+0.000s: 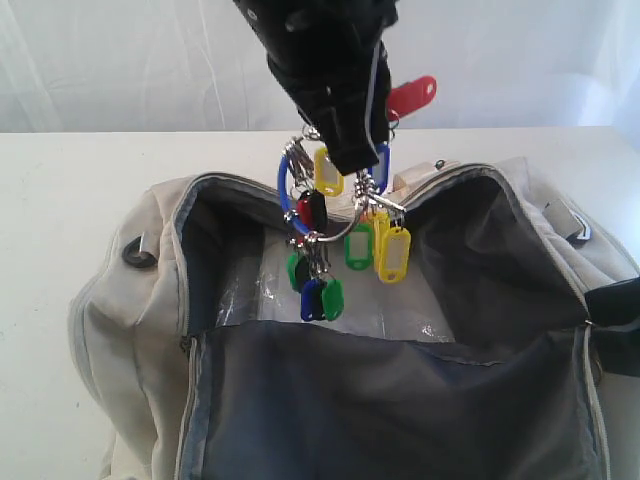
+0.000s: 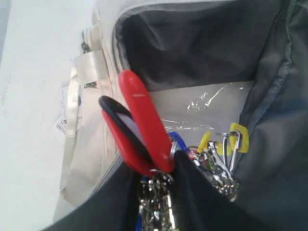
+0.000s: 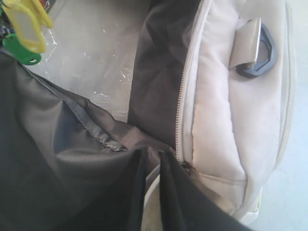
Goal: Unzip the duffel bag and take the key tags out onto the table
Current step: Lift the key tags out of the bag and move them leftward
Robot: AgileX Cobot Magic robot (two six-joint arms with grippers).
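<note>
Dark grey lining — smooth, faintly creased — fills the near edge of the exterior view. It is folded out of the unzipped duffel bag, soft cream cloth with grey zip teeth, which sits on the plain white counter. Left jaws are closed on the key tags, gripping the metal rings at the top of the bunch. The bunch hangs in the air over the open mouth, toward 12 o'clock, clear of the bag's floor. Its tags are flat, rounded plastic: red, yellow, green, blue. Right jaws, nearly closed, pinch the bag's zip edge at 3 o'clock. Crinkled clear plastic lines the bottom — a grey D-shaped ring sits in a cloth loop.
</note>
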